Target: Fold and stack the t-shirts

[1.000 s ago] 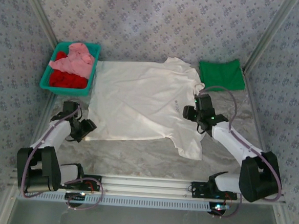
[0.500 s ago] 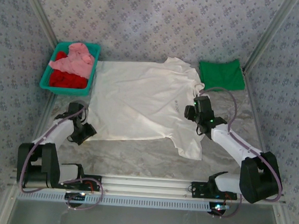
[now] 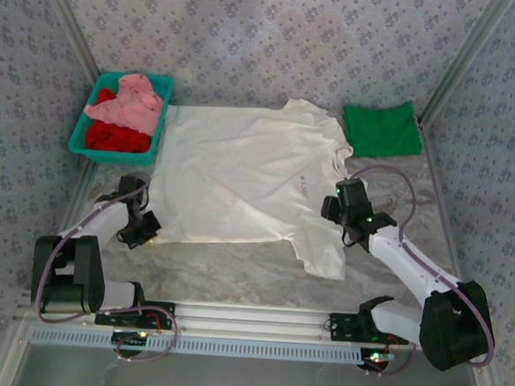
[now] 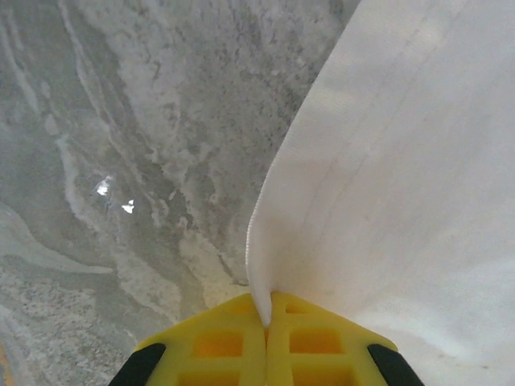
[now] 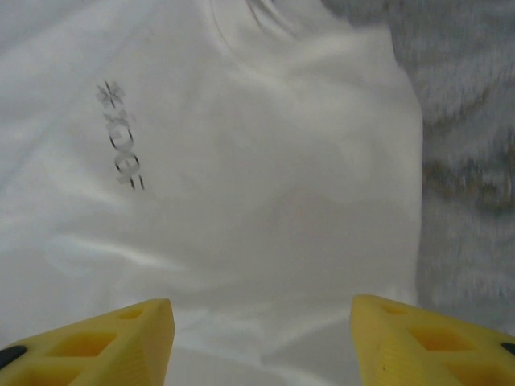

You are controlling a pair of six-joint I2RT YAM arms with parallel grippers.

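A grey marbled table [image 3: 234, 271] stands between walls [image 3: 277, 35] papered in blue flowers. There are four t-shirts. One cream-white t-shirt [image 3: 241, 174] lies spread with its hem corner clenched in the left claw [image 4: 267, 322] and its chest under the released right claw [image 5: 261, 314]. One folded green t-shirt [image 3: 381, 128] lies beyond the right claw, and one pink t-shirt [image 3: 127, 104] and one red t-shirt [image 3: 115, 137] fill one teal bin [image 3: 78, 132] beyond the left.

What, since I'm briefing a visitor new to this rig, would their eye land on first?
The big cream-white t-shirt lies spread across the middle of the table. The left gripper is shut on its near-left hem corner, and the right gripper is open over its chest side. A folded green t-shirt sits at the far right, and a teal basket at the far left holds a pink t-shirt and a red t-shirt.
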